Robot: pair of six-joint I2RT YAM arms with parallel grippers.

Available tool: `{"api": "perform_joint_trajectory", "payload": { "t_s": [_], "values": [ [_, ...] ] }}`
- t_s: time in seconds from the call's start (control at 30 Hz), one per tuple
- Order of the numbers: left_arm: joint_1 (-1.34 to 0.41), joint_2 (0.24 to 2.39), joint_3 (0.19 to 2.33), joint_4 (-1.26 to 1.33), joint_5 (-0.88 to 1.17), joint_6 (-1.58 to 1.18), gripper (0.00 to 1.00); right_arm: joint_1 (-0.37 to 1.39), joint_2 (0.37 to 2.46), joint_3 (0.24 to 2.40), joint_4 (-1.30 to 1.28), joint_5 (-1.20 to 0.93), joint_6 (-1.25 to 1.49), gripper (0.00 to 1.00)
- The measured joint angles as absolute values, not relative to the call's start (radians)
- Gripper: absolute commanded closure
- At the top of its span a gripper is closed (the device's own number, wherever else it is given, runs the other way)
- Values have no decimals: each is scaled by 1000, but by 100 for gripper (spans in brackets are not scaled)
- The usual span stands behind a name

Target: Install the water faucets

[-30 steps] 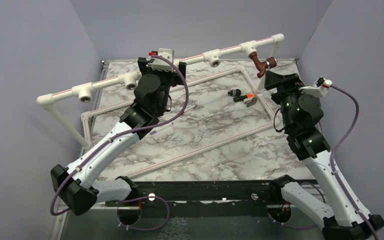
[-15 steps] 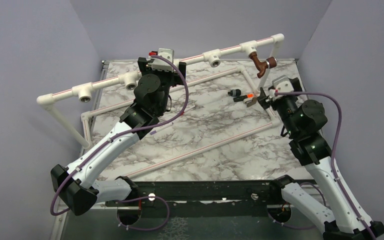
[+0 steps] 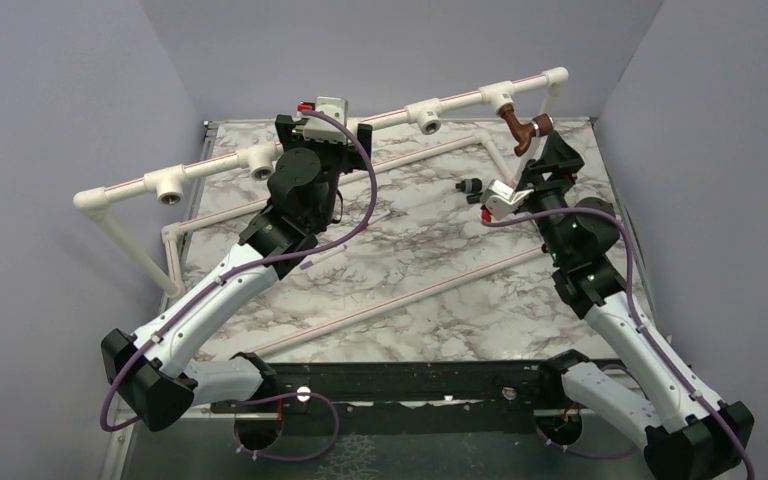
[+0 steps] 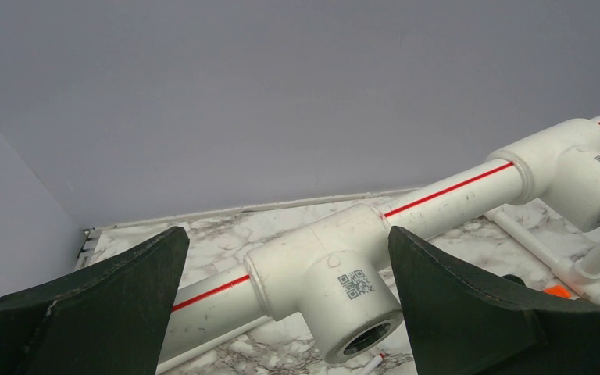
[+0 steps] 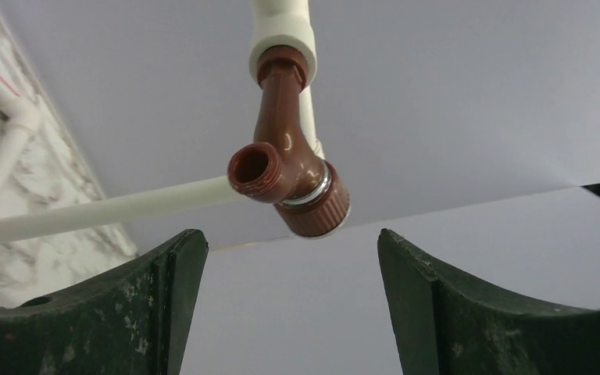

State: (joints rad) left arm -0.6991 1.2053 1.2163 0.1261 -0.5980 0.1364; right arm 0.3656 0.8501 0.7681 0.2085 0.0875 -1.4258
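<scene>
Small dark parts (image 3: 470, 186) on the table (image 3: 410, 260) are half hidden behind the right wrist and hard to identify. One faucet (image 5: 285, 156) hangs screwed into the rightmost of five pipe fittings (image 3: 263, 160). The right gripper (image 5: 289, 234) reaches up beneath it, jaws apart and empty. The left gripper (image 4: 287, 234), wide open, faces another fitting.

Reddish-brown faucet (image 3: 520, 132) is hanging threaded into white tee (image 3: 498, 98) at 1 o'clock, capped end tilting right.
</scene>
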Motion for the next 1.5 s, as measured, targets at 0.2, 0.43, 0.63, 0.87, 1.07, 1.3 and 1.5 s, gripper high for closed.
{"api": "perform_joint_trajectory", "payload": {
  "t_s": [0.2,0.43,0.63,0.87,1.07,1.3,1.5],
  "values": [
    [-699,1205,1216,126,-598,136,1,374,907,760,374,88,-1600,17],
    [-699,1205,1216,126,-597,136,1,387,977,762,449,88,-1679,25],
    [-699,1205,1216,126,-597,136,1,392,1031,764,490,91,-1705,36],
    [-699,1205,1216,126,-597,136,1,392,1082,765,533,100,-1713,58],
    [-699,1205,1215,128,-596,137,1,395,1097,768,568,113,-1673,99],
    [-699,1206,1215,130,-595,137,1,398,1089,768,582,118,-1443,99],
    [-701,1206,1215,130,-595,137,1,397,1071,798,540,116,-1043,99]
  ]
}}
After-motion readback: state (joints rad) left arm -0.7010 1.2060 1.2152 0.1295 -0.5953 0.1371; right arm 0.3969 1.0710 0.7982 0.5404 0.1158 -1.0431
